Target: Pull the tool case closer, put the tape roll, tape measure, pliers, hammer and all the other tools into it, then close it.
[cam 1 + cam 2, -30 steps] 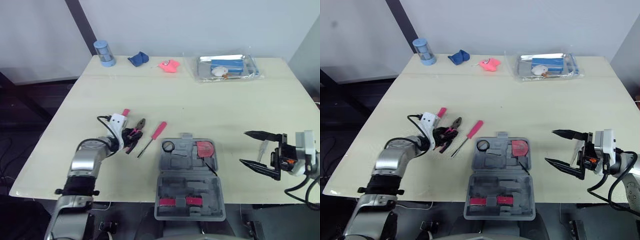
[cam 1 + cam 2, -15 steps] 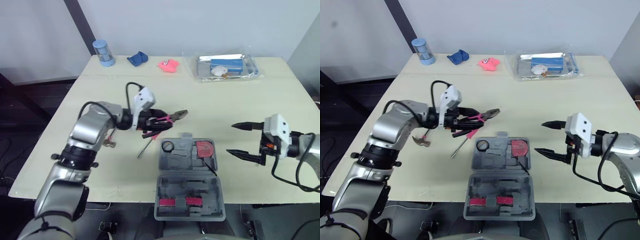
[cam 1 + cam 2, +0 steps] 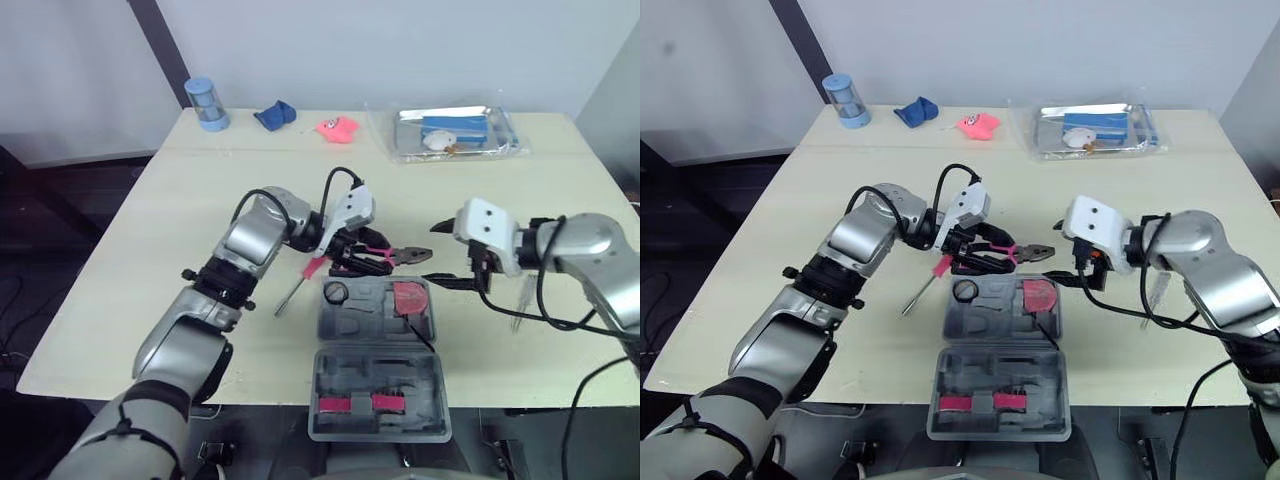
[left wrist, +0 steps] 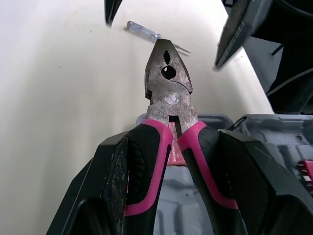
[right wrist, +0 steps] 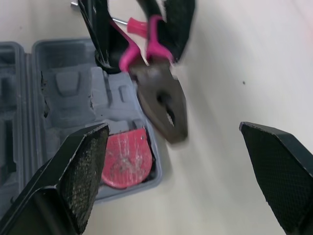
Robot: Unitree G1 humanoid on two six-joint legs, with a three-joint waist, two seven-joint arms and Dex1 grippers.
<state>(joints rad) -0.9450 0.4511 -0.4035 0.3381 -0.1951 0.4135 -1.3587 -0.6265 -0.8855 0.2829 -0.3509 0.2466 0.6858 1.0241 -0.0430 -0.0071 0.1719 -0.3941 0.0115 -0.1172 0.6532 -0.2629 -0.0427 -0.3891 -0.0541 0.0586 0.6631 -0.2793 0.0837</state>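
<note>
Pink-handled pliers (image 3: 395,256) are clamped in my left hand (image 3: 362,259), nose out over the far edge of the open tool case (image 3: 375,386), and my right hand (image 3: 445,258) is spread wide just past the tip. One red tape measure (image 3: 408,298) lies inside the case; one pink screwdriver (image 3: 301,279) rests on the tabletop (image 3: 190,200) beside it.

Soft, even light falls from above on the pale table (image 3: 180,200), bright but not harsh, and the tool case (image 3: 378,370) casts only a faint, short shadow. The plastic-wrapped tray (image 3: 455,133) catches small white glints and the pliers (image 4: 168,78) show a dull sheen at the head — the floor (image 3: 50,210) beyond the table's edge lies dim.
</note>
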